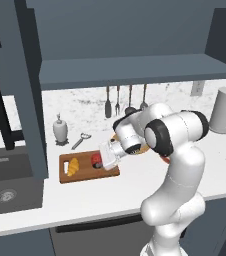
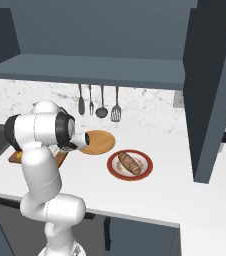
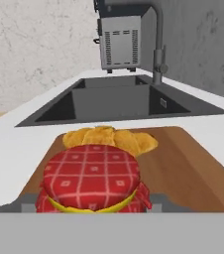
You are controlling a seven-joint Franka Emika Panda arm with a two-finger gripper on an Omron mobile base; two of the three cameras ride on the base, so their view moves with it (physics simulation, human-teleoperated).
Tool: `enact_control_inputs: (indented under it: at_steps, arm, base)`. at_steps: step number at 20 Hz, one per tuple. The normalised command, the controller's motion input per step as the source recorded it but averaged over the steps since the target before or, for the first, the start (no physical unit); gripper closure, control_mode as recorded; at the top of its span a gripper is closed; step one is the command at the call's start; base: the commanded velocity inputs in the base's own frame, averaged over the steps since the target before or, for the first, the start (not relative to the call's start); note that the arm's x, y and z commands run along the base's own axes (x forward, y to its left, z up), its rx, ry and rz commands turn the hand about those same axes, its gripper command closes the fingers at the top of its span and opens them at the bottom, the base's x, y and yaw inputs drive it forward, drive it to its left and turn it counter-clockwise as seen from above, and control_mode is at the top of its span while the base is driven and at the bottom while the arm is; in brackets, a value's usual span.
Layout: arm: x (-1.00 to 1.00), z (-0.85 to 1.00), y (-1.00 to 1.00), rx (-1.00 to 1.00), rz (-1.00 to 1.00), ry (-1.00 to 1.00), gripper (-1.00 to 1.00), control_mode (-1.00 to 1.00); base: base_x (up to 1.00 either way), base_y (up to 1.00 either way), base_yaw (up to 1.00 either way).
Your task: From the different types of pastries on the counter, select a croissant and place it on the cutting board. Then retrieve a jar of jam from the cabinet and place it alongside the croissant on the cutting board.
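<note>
The jam jar (image 3: 90, 181), red with a checked cloth top, stood on the cutting board (image 3: 188, 168) just beside the croissant (image 3: 111, 139). The claw (image 1: 103, 160) sat low at the jar, its fingers (image 3: 28, 202) flanking the base; whether it gripped could not be told. The board lay on the bench (image 1: 135, 185) beside the sink (image 3: 114, 99). A red-rimmed plate (image 2: 112, 170) held the brown pastry (image 2: 129, 163); the tan plate (image 2: 99, 141) stood near.

no readable text anywhere, no labels, brands or numbers, jar of jam (image 3: 90, 178) has red checked lid cover with no lettering, cutting board (image 1: 87, 170) unmarked, appliance (image 3: 119, 43) behind the sink shows vent slots, no markings
</note>
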Motion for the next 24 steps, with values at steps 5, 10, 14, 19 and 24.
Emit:
enact_control_inputs:
  at_steps: [5,10,14,19,24]
  arm:
    - [-0.42,0.00,-0.09,0.06,0.05,-0.18,-1.00,-1.00]
    - [-0.12,0.16,-0.01,0.02,0.00,-0.04,-1.00,-1.00]
    - [0.22,0.60,-0.01,0.00,0.00,0.07,-1.00,-1.00]
    - [0.01,0.79,-0.19,0.00,0.00,0.02,-1.00,-1.00]
    - [-0.49,0.85,-0.30,0.00,0.00,0.00,-1.00,-1.00]
  base:
    - [0.00,0.00,0.00]
    - [0.00,0.00,0.00]
    - [0.00,0.00,0.00]
    - [0.00,0.00,0.00]
    - [0.00,0.00,0.00]
